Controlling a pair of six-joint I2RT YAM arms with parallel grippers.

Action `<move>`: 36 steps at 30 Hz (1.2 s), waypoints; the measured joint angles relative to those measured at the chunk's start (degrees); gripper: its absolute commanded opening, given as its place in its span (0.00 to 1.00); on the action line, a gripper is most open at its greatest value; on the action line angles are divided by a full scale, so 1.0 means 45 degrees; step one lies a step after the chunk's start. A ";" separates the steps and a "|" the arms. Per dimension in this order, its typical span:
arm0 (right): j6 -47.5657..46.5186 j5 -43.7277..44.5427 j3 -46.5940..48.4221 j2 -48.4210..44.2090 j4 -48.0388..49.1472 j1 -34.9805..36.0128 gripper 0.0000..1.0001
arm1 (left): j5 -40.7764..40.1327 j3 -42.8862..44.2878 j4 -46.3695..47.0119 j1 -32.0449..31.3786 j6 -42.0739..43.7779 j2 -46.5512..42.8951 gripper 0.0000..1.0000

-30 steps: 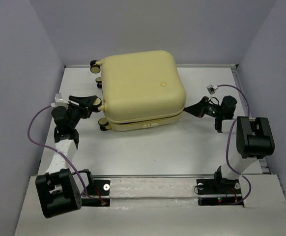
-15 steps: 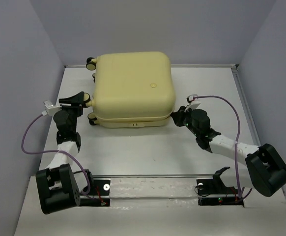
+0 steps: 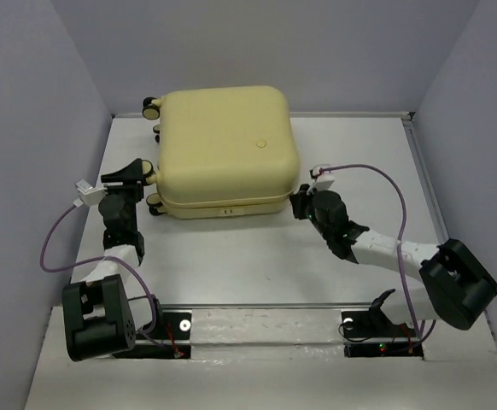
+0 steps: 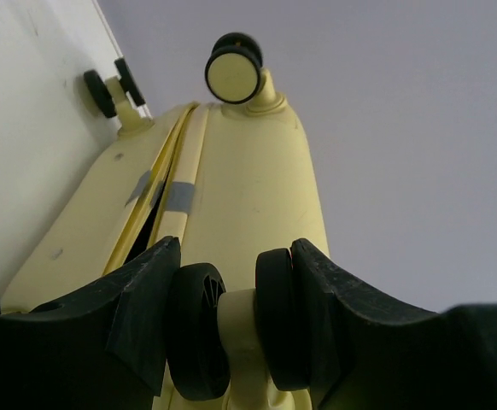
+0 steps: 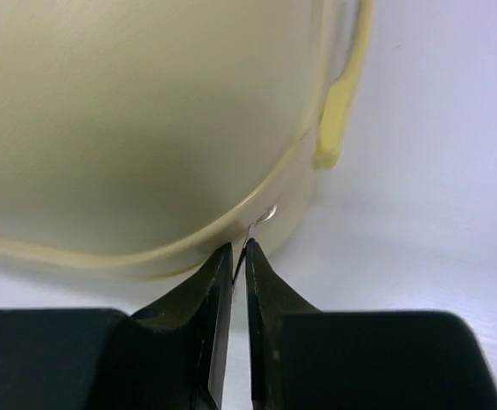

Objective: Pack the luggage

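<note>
The right gripper (image 5: 238, 249) points at the lower rounded edge of the pale yellow suitcase (image 5: 129, 111), which fills the upper left of the picture. Its two black fingers (image 5: 206, 307) stand almost together, and a thin silver zipper pull (image 5: 264, 215) at the seam runs down between their tips. To the right, a narrow yellow handle (image 5: 338, 111) stands out from the shell. The white table (image 5: 436, 213) lies below and beside.

The top camera looks down from 6 o'clock, while both wrist cameras sit close against the shared pale-yellow hard-shell suitcase (image 3: 223, 149), left at its 9 o'clock, right at 4 o'clock.
</note>
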 measured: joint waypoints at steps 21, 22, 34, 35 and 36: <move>0.1292 -0.6324 -0.0651 -0.1467 -0.0379 0.2089 0.07 | 0.4682 0.0034 -0.0214 -0.2657 -0.0418 0.0500 0.06; 0.1263 -0.6173 -0.0675 -0.1535 -0.0544 0.2181 0.07 | 0.4731 0.0034 -0.0219 -0.2618 -0.0423 0.0500 0.06; 0.1146 -0.6193 -0.2200 -0.4527 -0.2637 -0.3235 0.09 | 0.6169 0.1370 -0.1491 -0.0821 -0.0568 0.0617 0.06; 0.1146 -0.6285 -0.2200 -0.4561 -0.2705 -0.3390 0.13 | 0.6290 0.1520 -0.1588 -0.0675 -0.0563 0.0661 0.06; 0.1141 -0.6465 -0.2195 -0.4653 -0.2871 -0.3643 0.19 | 0.6426 0.1851 -0.1826 -0.0355 -0.0529 0.0782 0.06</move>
